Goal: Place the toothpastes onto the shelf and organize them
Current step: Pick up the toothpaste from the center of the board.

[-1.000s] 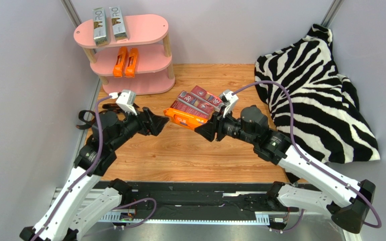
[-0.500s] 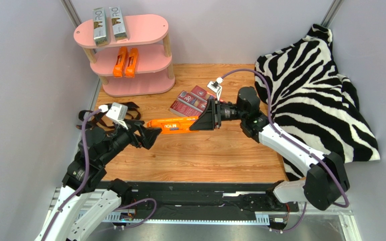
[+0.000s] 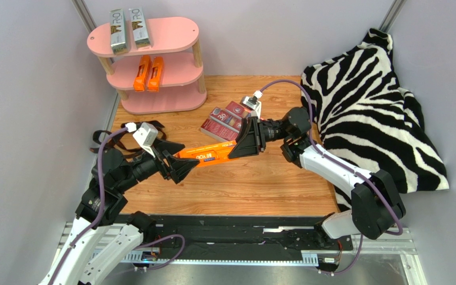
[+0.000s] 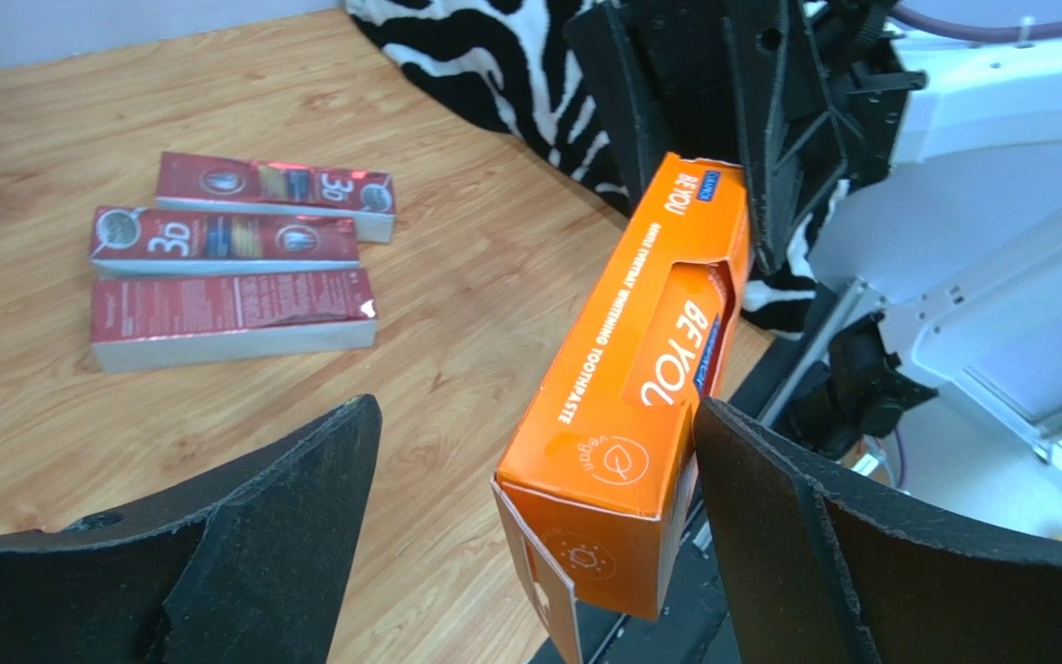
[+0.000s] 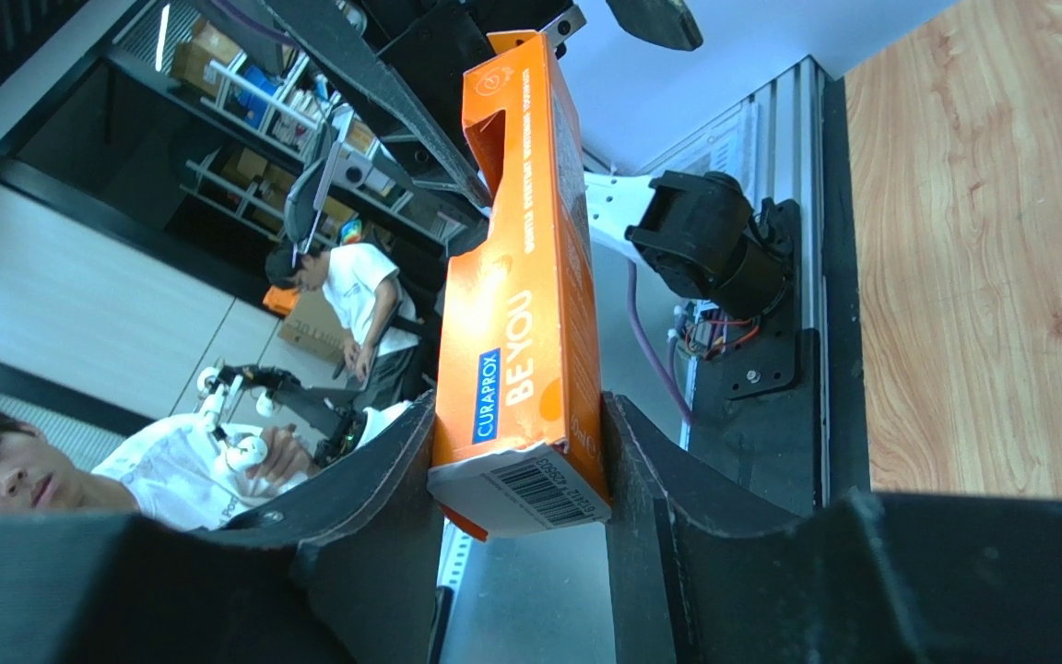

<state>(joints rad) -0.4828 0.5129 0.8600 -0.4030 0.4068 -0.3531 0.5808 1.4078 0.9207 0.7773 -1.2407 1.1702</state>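
Observation:
My right gripper [image 3: 240, 145] is shut on one end of an orange toothpaste carton [image 3: 208, 155] and holds it level above the table; the right wrist view shows the carton [image 5: 523, 291] pinched between my fingers [image 5: 520, 415]. My left gripper [image 3: 184, 167] is open, with its jaws on either side of the carton's free end [image 4: 634, 415], the right jaw close beside it. Three dark red cartons [image 3: 227, 119] lie side by side on the wood, also in the left wrist view [image 4: 225, 242]. The pink shelf [image 3: 171, 35] holds two silver-grey cartons [image 3: 128, 27] on top and two orange cartons [image 3: 149, 72] on the middle tier.
A zebra-print cloth [image 3: 367, 107] is heaped at the right against the wall. A black strap [image 3: 101, 141] lies by the left arm. Grey walls close in left, right and back. A black rail [image 3: 230, 237] runs along the near edge.
My right gripper kept hold of the orange carton and turned it, pointing it at the left arm. My left gripper came in with open jaws around its free end.

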